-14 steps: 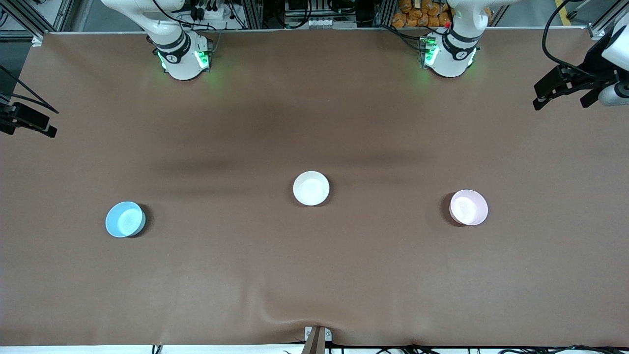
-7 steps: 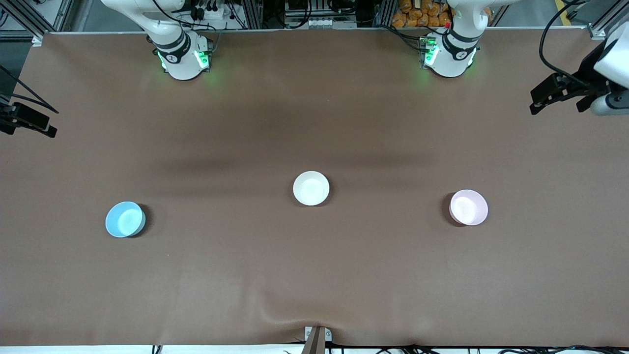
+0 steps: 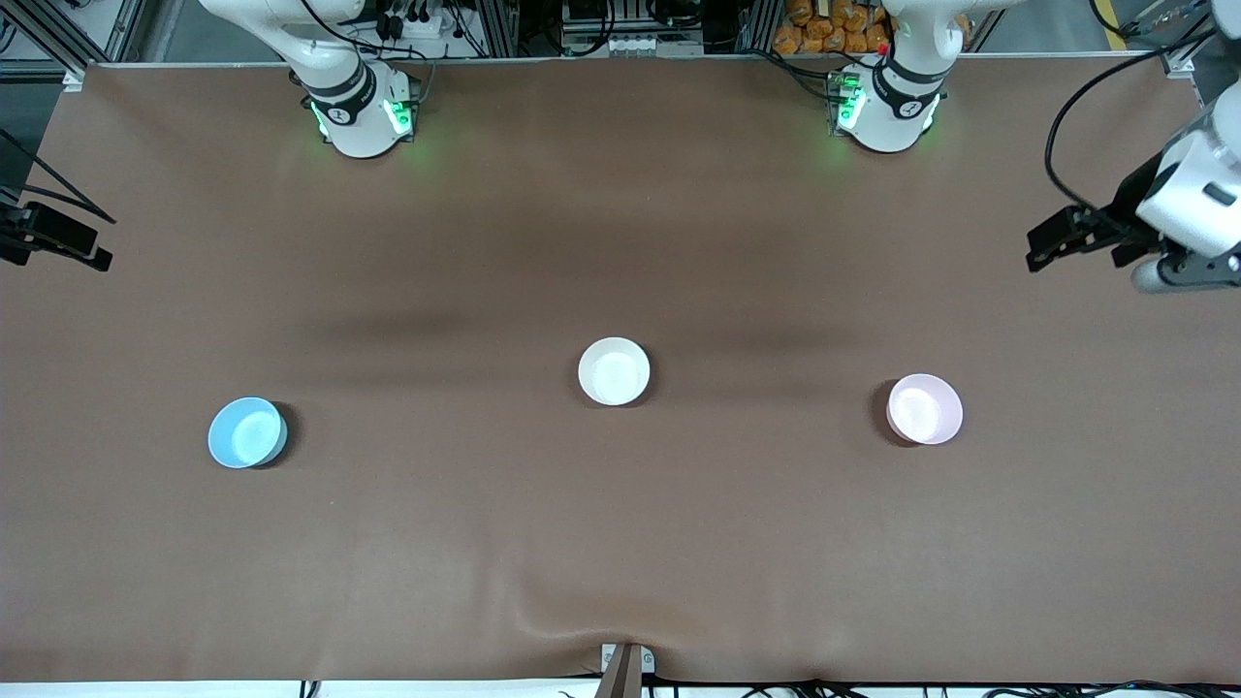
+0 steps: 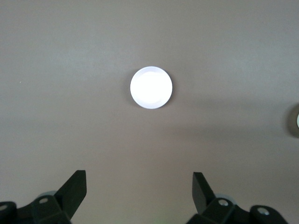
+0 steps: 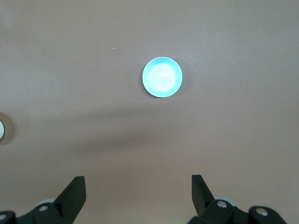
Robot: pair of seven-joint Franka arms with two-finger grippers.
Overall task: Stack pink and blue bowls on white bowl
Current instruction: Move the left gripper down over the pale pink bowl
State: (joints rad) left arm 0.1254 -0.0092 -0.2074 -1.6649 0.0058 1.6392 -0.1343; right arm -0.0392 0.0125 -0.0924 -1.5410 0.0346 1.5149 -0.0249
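The white bowl [image 3: 614, 371] sits upright mid-table. The pale pink bowl [image 3: 925, 409] sits toward the left arm's end, and the sky-blue bowl [image 3: 247, 432] toward the right arm's end, both slightly nearer the front camera. All three stand apart and empty. My left gripper [image 3: 1074, 254] hangs open and empty high over the table's left-arm end. In the left wrist view the gripper [image 4: 139, 186] is open, with the pink bowl [image 4: 151, 87] washed out bright. My right gripper [image 3: 58, 254] hangs open at the right arm's end. In the right wrist view it [image 5: 138, 186] is open, and the blue bowl [image 5: 162, 77] shows.
The brown table cover [image 3: 620, 543] has a raised wrinkle at its front edge near a small bracket [image 3: 625, 664]. The two arm bases [image 3: 361, 111] stand along the edge farthest from the front camera. A sliver of the white bowl [image 4: 295, 120] shows at the edge of the left wrist view.
My left gripper has moved in over the table from its end, toward the front camera and the pink bowl. The right gripper and the three bowls have not moved.
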